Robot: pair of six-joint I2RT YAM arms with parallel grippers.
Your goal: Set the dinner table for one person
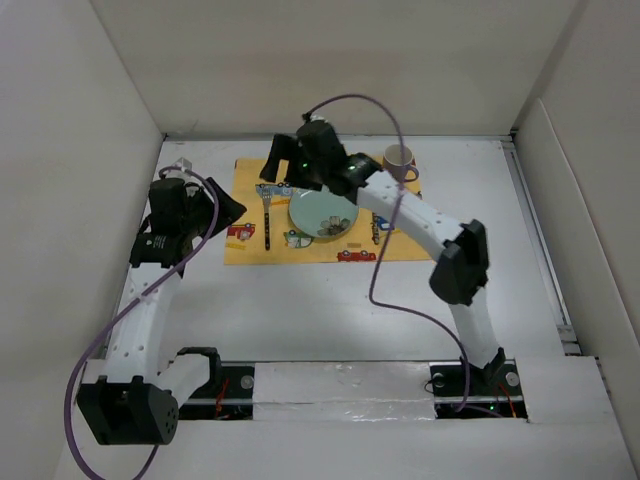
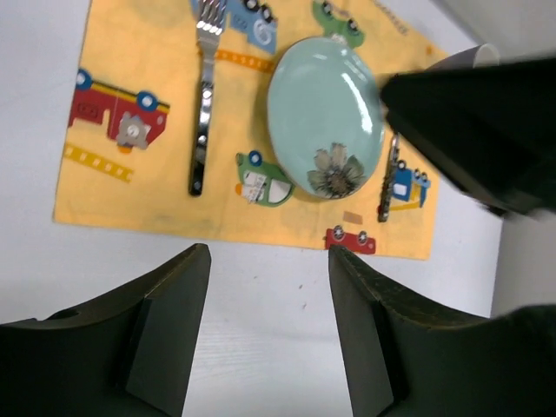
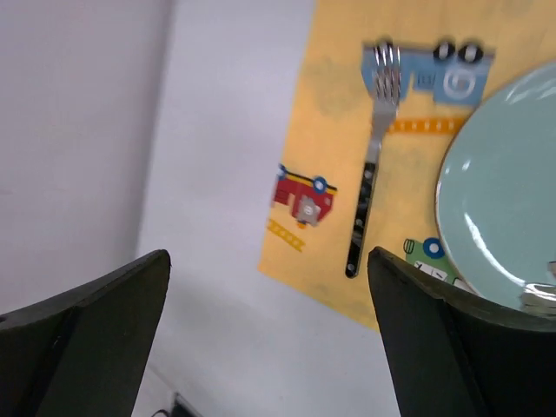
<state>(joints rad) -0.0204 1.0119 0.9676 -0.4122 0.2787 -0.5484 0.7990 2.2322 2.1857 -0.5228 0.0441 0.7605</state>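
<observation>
Fork point(image 2: 201, 113) and plate point(image 2: 320, 109) on placemat point(image 2: 122, 198) atop dinner table point(image 1: 300, 310)

Large flat matte-white rectangular surface point(image 1: 300, 310), white panel walls point(image 1: 330, 60) at back & both sides. Directly on it: yellow cloth placemat point(image 1: 310, 252) w/ small car prints, lying flat, far-centre. Pale mug point(image 1: 399, 158) at mat's far-right corner; on mat or surface, can't tell.

Robotics lab cell: white panel walls point(image 1: 330, 60) around the dinner table point(image 1: 300, 310), 2 cabled arms point(image 1: 140, 310) point(image 1: 425, 220).
</observation>
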